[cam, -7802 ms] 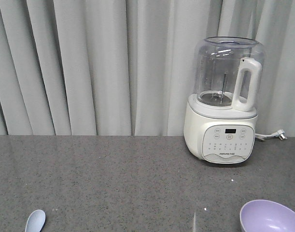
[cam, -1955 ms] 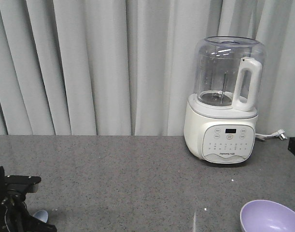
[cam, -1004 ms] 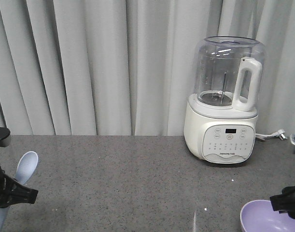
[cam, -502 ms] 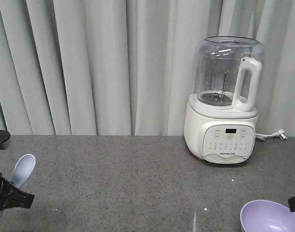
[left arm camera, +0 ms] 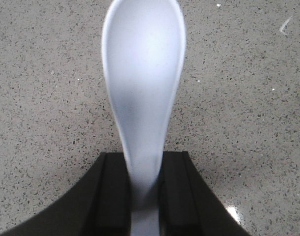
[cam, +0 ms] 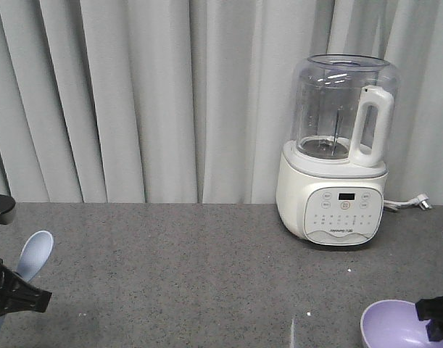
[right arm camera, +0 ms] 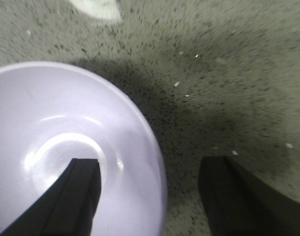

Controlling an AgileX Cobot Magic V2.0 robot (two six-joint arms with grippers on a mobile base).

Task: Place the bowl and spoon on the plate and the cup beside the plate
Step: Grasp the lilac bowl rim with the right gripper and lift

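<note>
Left wrist-mounted: left gripper (left arm camera: 145, 196) pinches pale plastic spoon (left arm camera: 142, 73).
Right gripper (right arm camera: 149, 172), jaws spread, straddles round lavender plastic bowl (right arm camera: 56, 113) rim; smooth wall may slip.

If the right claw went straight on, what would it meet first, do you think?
Probably the bowl: the right claw straddles its rim, one finger inside, one outside.

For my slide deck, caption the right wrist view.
Open right end effector straddling the lavender bowl rim above the speckled countertop.
</note>
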